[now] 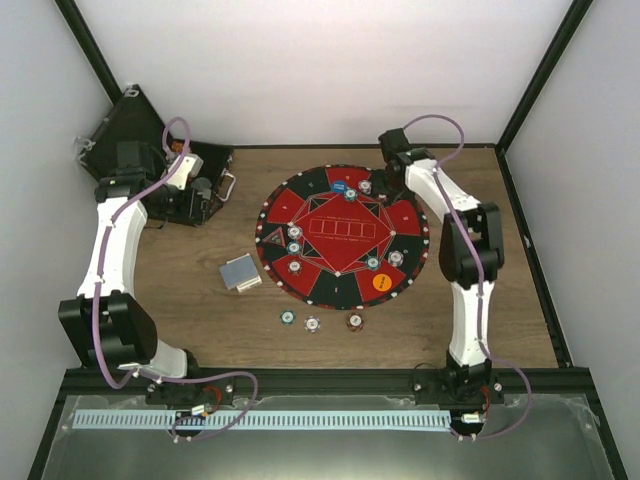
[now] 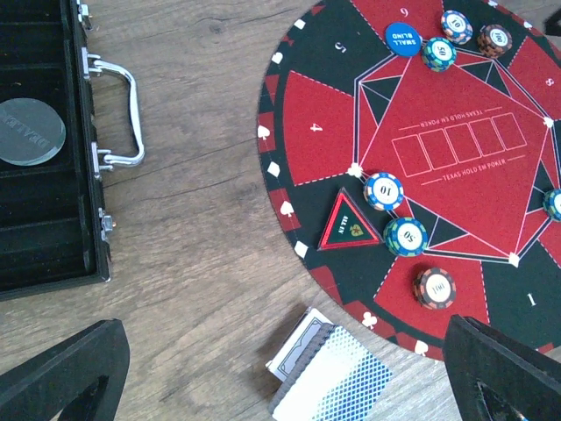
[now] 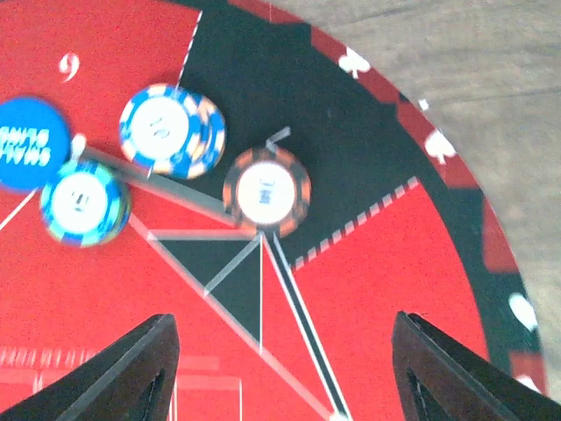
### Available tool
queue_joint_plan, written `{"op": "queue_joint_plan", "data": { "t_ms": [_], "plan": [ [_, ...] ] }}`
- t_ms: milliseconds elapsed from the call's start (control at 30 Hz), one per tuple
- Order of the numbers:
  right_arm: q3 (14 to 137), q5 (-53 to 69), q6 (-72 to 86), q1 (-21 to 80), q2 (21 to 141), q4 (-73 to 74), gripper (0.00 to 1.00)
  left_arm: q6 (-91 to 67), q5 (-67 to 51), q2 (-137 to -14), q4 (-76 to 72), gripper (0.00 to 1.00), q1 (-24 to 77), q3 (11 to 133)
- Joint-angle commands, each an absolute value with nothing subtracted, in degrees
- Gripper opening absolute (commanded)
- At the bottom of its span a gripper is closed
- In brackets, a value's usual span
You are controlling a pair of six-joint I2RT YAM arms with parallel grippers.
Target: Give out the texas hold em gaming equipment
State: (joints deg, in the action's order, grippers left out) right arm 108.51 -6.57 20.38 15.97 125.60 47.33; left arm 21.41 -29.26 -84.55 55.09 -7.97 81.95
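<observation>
Beside the black case [image 1: 130, 140], the left gripper [image 2: 282, 351] stood wide open, empty. Playing cards [image 1: 240, 273] lay stacked just left of the mat [image 1: 345, 250], poker chips [image 1: 295, 247] dotted across it. Over its far edge, the right gripper [image 3: 280, 351] hung spread, empty.

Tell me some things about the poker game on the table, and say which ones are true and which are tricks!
1. The deck of cards lies on the round mat. False: it lies on the table, just off the mat's left edge.
2. Three chips lie on the bare table, between the mat and the arms' bases. True.
3. The right gripper holds a chip. False: it is open and empty, above chips on the mat.
4. The blue disc sits on the mat. True.
5. The left gripper is open. True.
</observation>
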Motion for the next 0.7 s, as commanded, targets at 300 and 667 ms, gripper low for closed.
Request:
{"op": "queue_joint_plan", "data": {
  "t_ms": [300,667],
  "plan": [
    [82.69,-13.71,24.51,32.50,98.18,43.25,0.83,21.28,-30.43,-84.31,54.98,1.00,-8.22,83.14],
    [68.60,-14.48,31.63,46.36,88.04,44.55,0.90,21.49,-30.05,-83.43,54.84,1.00,-8.19,82.15]
  ]
}}
